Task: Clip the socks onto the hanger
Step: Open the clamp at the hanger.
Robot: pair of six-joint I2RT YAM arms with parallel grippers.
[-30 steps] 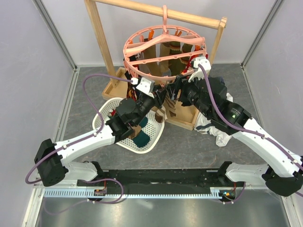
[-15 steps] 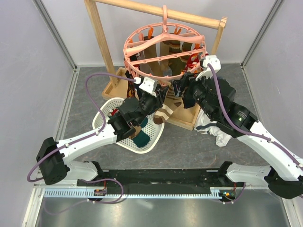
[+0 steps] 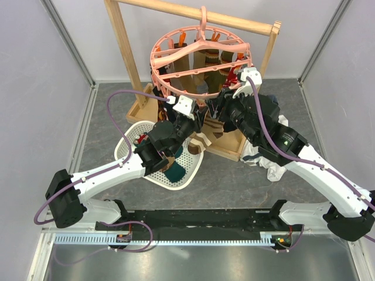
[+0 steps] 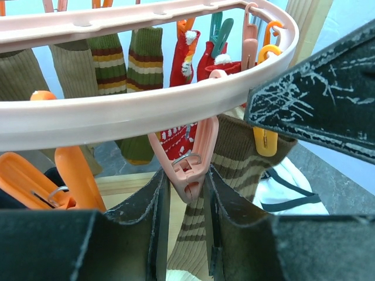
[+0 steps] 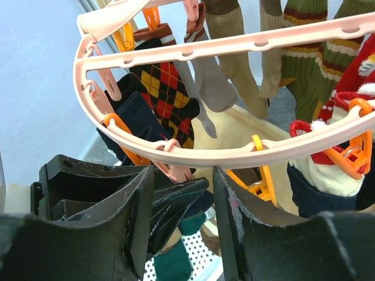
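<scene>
The pink ring hanger (image 3: 176,55) hangs from the wooden rack, with several socks clipped around it. In the left wrist view my left gripper (image 4: 186,234) is shut on the lower end of a pink clip (image 4: 188,158) under the ring (image 4: 117,114). A brown-striped sock (image 4: 234,158) hangs just behind that clip and shows below both grippers from above (image 3: 202,140). My right gripper (image 5: 181,199) stands open under the ring (image 5: 234,155), facing the same pink clip (image 5: 176,170) and the left fingers, with no sock between its own.
A white mesh basket (image 3: 132,146) on the floor holds a dark teal sock (image 3: 176,172) and others. White and grey garments (image 3: 269,167) lie at the right. The wooden rack post (image 3: 120,35) and base stand behind. Orange clips (image 4: 76,175) flank the pink one.
The right gripper swung up and right, then came back down toward the clip, and its jaws narrowed somewhat. The hanger rocked slightly. The left gripper stayed on the clip.
</scene>
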